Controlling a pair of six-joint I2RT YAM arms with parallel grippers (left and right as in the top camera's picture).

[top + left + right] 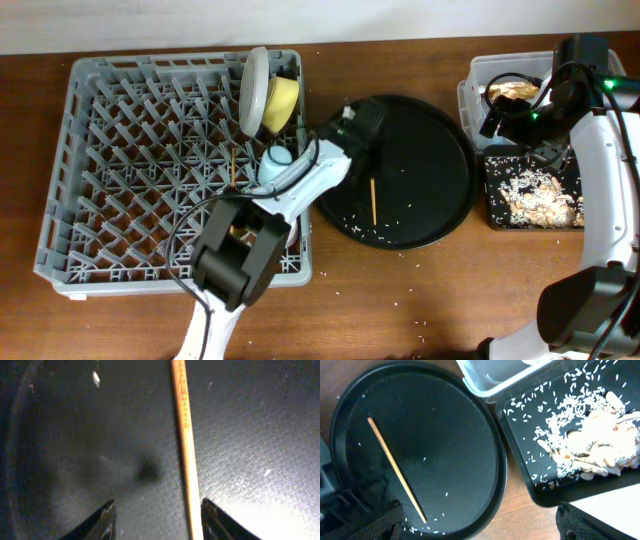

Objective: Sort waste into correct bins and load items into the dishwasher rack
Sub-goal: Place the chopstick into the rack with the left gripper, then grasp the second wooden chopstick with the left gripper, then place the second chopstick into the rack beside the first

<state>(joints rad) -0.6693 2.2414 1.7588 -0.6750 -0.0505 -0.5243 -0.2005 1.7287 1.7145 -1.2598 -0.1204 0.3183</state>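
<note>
Overhead, the big grey dishwasher rack takes up the left of the wooden tabletop. At its back right corner a white plate stands on edge, with the yellow bowl tipped on its side just beside it. The light blue cup sits a little nearer. What looks like a racked chopstick shows as a thin brown line among the pegs, left of the cup.

Right of the rack lies the round black tray, speckled with a few white rice grains. On it lies the loose chopstick, thin, straight and pale brown.

The left tool hangs low over this tray with its jaws about half open. The loose chopstick runs between the fingertips, close to the one on the right of the left wrist view, and is not pinched.

At the far right, the clear tub holds the tan-gold crinkled wrapper. Just in front of it, the shallow black rectangular tray carries a heap of pale brownish food scraps with rice grains strewn around.

The right tool is above the tub area, jaws wide apart and holding nothing.
</note>
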